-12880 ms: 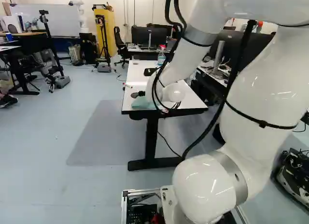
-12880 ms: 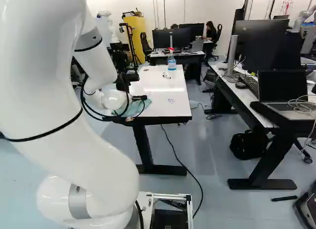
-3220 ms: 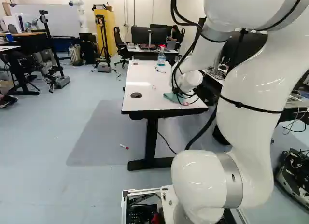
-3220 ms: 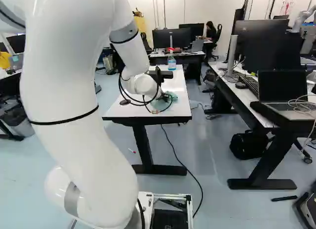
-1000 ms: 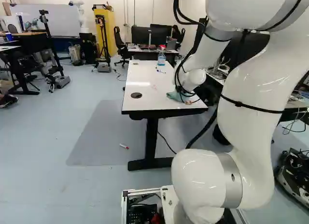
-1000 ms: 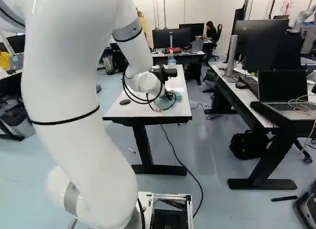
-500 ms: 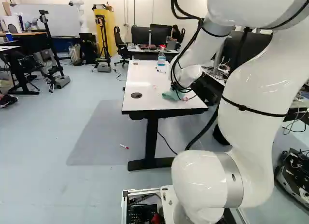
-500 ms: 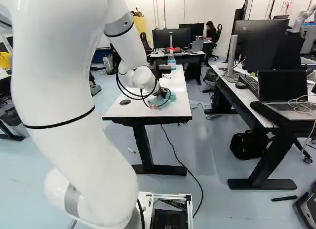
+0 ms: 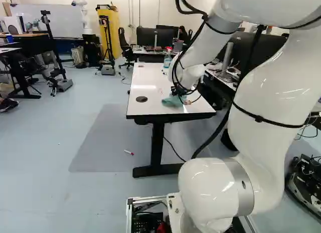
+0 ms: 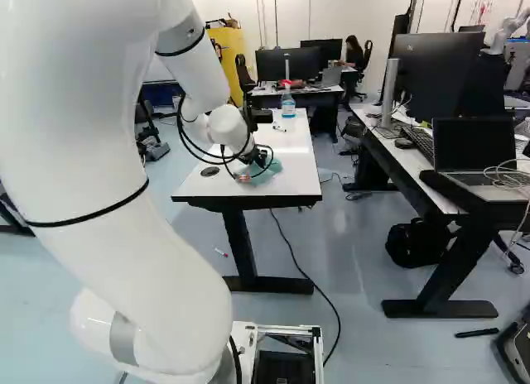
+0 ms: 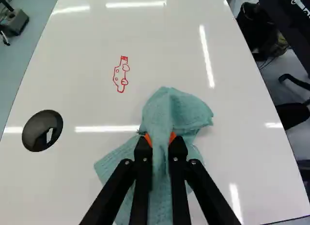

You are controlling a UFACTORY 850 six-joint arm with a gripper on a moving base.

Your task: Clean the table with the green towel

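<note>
Two fingers (image 11: 142,154) clamped on the green towel (image 11: 179,111), we logged the red drawing (image 11: 124,82) at eleven o'clock from them.

The white arm (image 9: 266,107) rises behind the black gripper (image 10: 260,158) and bends down toward it, the round wrist (image 10: 228,127) sits just above and behind it, and the two fingers (image 11: 143,150) slant downward and stand close together, with orange pads (image 11: 148,139) which press inward from two sides.
</note>
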